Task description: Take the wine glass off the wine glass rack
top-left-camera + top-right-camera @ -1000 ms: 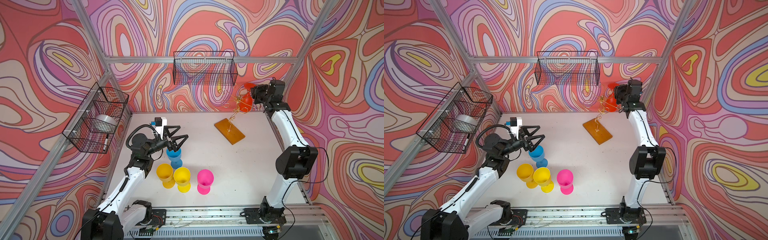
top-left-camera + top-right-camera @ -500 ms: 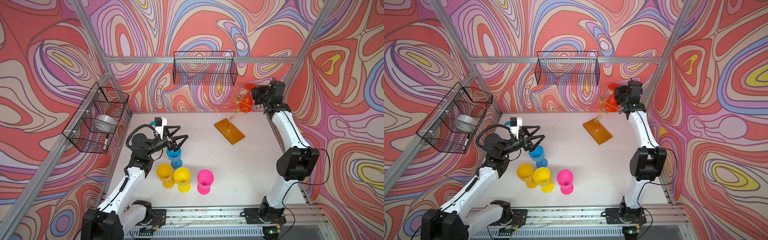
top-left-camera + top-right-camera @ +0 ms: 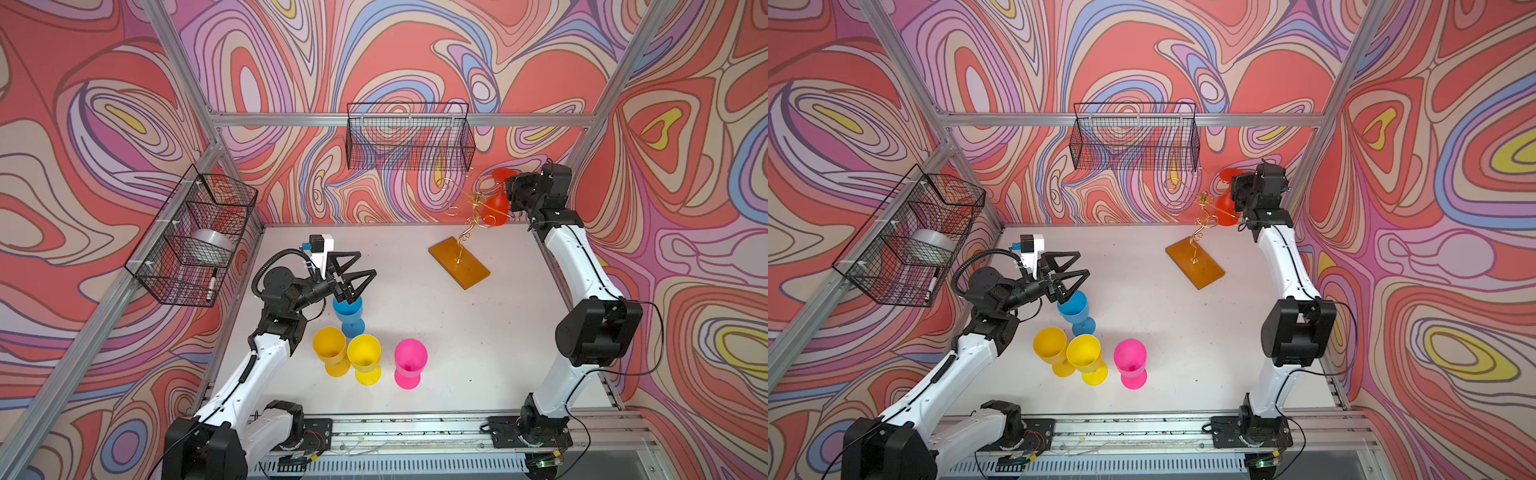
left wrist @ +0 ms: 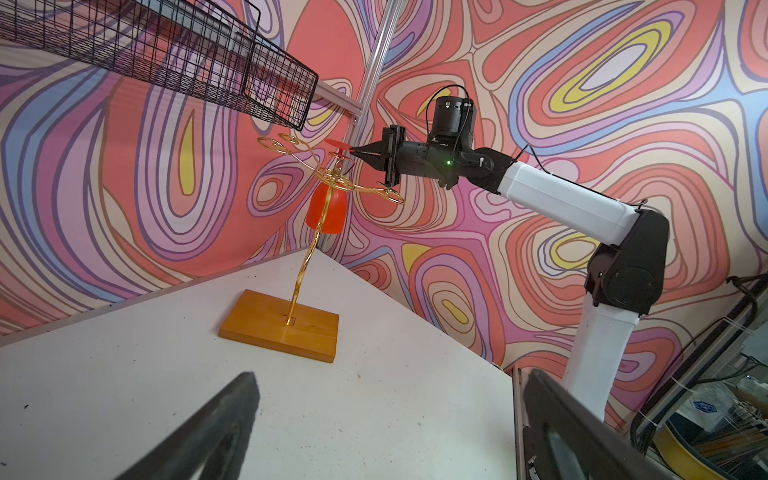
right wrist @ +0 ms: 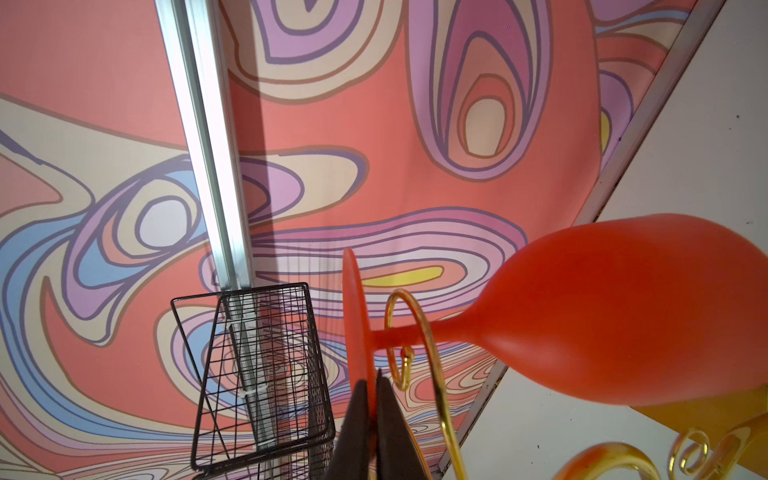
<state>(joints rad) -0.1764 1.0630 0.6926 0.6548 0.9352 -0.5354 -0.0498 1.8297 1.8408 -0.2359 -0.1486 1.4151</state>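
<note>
Right arm and glass moved slightly right vs a second ago: left arm and rack sit as before.

Top views:
- Task item is a red plastic wine glass (image 3: 496,210) with a round bowl, short stem and flat disc foot. It hangs bowl-down from a curled arm of the thin gold wire rack (image 3: 467,232).
- That rack stands on a flat amber-orange base at the far right of the white table (image 3: 436,324).
- Count: 1 red glass, 1 rack, 2 black wire mesh baskets (image 3: 409,137) on the walls.
- 4 goblets stand upright by the left arm: 1 blue goblet (image 3: 348,307), 2 yellow goblets (image 3: 329,347), 1 pink goblet (image 3: 410,359).
- Right gripper (image 3: 509,187) is at the glass foot, coming in from the right.
- Left gripper (image 3: 368,262) has its jaws spread wide and holds nothing. It hovers just above the blue goblet, well apart from the rack.

Left wrist view:
- Bowl (image 4: 328,212) hangs below the gold scrolls, foot above them.
- Right gripper (image 4: 353,150) comes in roughly level, tips closed on the foot's edge.
- Left gripper's own fingers (image 4: 224,415) sit far apart at the frame edge.

Right wrist view:
- Two dark fingers (image 5: 353,419) are pinched together on the rim of the disc foot.
- The stem passes through a gold wire loop (image 5: 411,324), with the bowl (image 5: 623,311) beyond.
</note>
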